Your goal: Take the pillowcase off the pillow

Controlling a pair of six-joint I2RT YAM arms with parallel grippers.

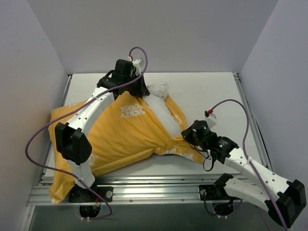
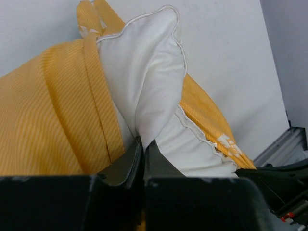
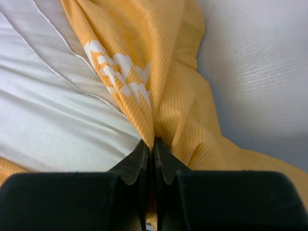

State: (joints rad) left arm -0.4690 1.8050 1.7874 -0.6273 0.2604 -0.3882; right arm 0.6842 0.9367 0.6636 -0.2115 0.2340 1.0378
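The pillowcase (image 1: 120, 130) lies yellow-orange side up with white lettering, spread across the table's left and middle. The white pillow (image 1: 160, 89) pokes out of its opening at the back centre, and a strip of it shows down to the right. My left gripper (image 1: 145, 91) is shut on the pillow's protruding corner; in the left wrist view the jaws (image 2: 143, 142) pinch white pillow cloth (image 2: 149, 77) beside the pillowcase hem (image 2: 96, 106). My right gripper (image 1: 185, 133) is shut on the pillowcase's edge at the right; its jaws (image 3: 154, 143) clamp a fold of yellow pillowcase cloth (image 3: 178, 77) next to the pillow (image 3: 48, 115).
An aluminium rail (image 1: 159, 185) runs along the near edge between the arm bases. A pillowcase corner (image 1: 60, 185) hangs over it at the front left. Grey walls close in on the left, back and right. Purple cables (image 1: 36, 134) loop off both arms.
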